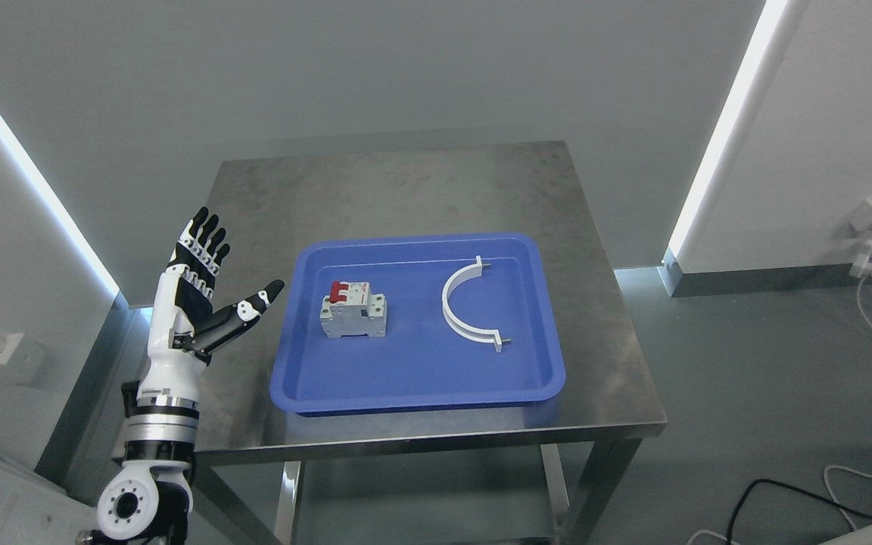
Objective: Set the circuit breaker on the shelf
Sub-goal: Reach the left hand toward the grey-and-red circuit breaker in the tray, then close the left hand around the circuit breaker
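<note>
A grey circuit breaker (pixel 353 309) with red switches lies in the left part of a blue tray (pixel 417 378) on a steel table (pixel 406 189). My left hand (pixel 213 284) is raised at the table's left edge, left of the tray and apart from the breaker. Its fingers (pixel 205 242) are spread upward and the thumb points toward the tray; it holds nothing. The right arm is out of view.
A white half-ring clamp (pixel 466 303) lies in the right part of the tray. A lower shelf (pixel 421 499) shows under the table top. Cables (pixel 784 492) lie on the floor at the right. Walls with light strips stand behind.
</note>
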`<state>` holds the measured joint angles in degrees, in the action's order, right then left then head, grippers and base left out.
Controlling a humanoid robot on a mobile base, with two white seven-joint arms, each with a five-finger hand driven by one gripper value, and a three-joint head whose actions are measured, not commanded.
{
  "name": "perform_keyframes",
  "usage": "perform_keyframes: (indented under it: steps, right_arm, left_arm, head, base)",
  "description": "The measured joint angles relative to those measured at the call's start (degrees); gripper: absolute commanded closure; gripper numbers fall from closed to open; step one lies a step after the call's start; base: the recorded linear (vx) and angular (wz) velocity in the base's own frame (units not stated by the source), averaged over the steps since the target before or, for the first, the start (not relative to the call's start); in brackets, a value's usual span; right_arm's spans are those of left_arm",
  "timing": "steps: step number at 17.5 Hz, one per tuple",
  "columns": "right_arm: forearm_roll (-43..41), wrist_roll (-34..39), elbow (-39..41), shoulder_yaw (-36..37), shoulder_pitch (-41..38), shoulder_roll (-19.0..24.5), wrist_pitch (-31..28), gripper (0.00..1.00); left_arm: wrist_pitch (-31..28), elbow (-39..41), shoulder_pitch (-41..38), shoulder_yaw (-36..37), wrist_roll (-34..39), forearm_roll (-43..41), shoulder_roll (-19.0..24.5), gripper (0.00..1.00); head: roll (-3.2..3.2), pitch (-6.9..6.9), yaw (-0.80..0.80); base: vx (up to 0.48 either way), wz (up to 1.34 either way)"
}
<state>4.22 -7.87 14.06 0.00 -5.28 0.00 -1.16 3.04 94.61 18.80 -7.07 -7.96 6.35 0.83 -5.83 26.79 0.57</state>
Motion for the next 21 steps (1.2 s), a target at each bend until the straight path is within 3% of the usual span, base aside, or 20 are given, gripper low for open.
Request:
perform_keyframes:
  steps: [6, 13, 17, 21]
  right_arm:
    - [0.0, 0.0, 0.0, 0.0, 0.01, 0.0, 0.0, 0.0]
    - [0.0, 0.0, 0.0, 0.0, 0.01, 0.0, 0.0, 0.0]
    - [0.0, 0.0, 0.0, 0.0, 0.0, 0.0, 0.0, 0.0]
    - [0.0, 0.0, 0.0, 0.0, 0.01, 0.0, 0.0, 0.0]
  left_arm:
    - [0.03, 1.32, -0.67, -0.53, -0.94, -0.01, 1.01, 0.0]
    - [-0.19, 1.99, -1.01, -1.19, -18.83, -0.1, 10.74, 0.03]
    - [-1.93, 2.06, -0.62, 0.73, -22.31, -4.3, 14.67, 0.03]
    - [-7.51, 1.88, 1.1, 4.1, -22.99, -10.65, 16.4, 0.05]
  head:
    - [0.0, 0.0, 0.0]
    - [0.0, 0.0, 0.0]
    - [0.0, 0.0, 0.0]
    - [0.0, 0.0, 0.0]
  base:
    - [0.068, -0.07]
    - [0.042, -0.06]
    - [0.008, -0.01]
    - [0.004, -0.01]
